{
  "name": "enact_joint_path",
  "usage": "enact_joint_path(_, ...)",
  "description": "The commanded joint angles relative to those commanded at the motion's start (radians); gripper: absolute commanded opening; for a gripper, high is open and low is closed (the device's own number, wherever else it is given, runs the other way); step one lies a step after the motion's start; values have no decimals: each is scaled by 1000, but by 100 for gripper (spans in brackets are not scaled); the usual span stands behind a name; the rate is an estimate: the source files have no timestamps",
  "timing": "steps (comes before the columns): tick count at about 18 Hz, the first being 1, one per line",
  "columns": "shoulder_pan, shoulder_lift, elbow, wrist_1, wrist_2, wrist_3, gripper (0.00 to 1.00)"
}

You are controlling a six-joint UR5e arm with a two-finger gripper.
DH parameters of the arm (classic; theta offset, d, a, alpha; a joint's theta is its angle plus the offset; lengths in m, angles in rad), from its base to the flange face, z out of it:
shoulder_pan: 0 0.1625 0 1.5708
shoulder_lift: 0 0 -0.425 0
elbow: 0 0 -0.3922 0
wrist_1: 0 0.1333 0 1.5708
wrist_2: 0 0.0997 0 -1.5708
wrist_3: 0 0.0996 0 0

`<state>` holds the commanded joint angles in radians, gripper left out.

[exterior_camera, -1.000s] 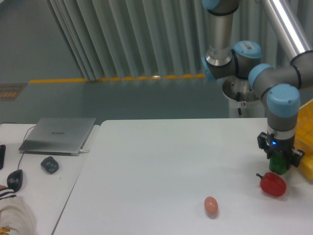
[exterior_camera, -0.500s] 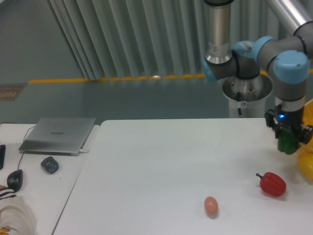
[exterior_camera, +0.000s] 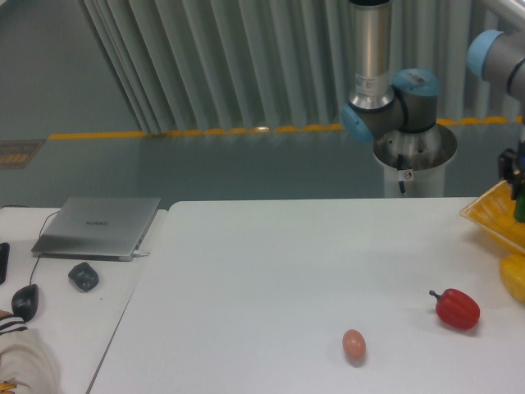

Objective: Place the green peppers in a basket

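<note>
My gripper (exterior_camera: pixel 517 190) is at the far right edge of the view, mostly cut off, held above the yellow basket (exterior_camera: pixel 490 216). It is shut on the green pepper (exterior_camera: pixel 520 210), of which only a dark-green sliver shows at the frame edge, over the basket's rim. Only the basket's left corner is in view. The rest of the pepper and of the basket is out of frame.
A red bell pepper (exterior_camera: pixel 457 309) with a stem lies on the white table (exterior_camera: pixel 271 279), a yellow pepper (exterior_camera: pixel 514 277) at the right edge, an egg (exterior_camera: pixel 353 344) near the front. A laptop (exterior_camera: pixel 98 226), a dark object (exterior_camera: pixel 83 276) and a mouse (exterior_camera: pixel 25 301) lie at the left.
My gripper has lifted the green pepper from beside the red pepper and carried it up and to the right, over the yellow basket. The red pepper and the egg have not moved.
</note>
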<state>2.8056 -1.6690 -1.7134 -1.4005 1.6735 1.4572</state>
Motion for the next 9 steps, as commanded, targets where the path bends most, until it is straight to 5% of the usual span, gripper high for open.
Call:
enact_joint_path(3,-1,-2,-11,2,6,0,68)
enact_joint_path(5,-6,0,-17,0,8,-1,100)
enact_joint_path(9,-6,6,-22,-2,8,3,100)
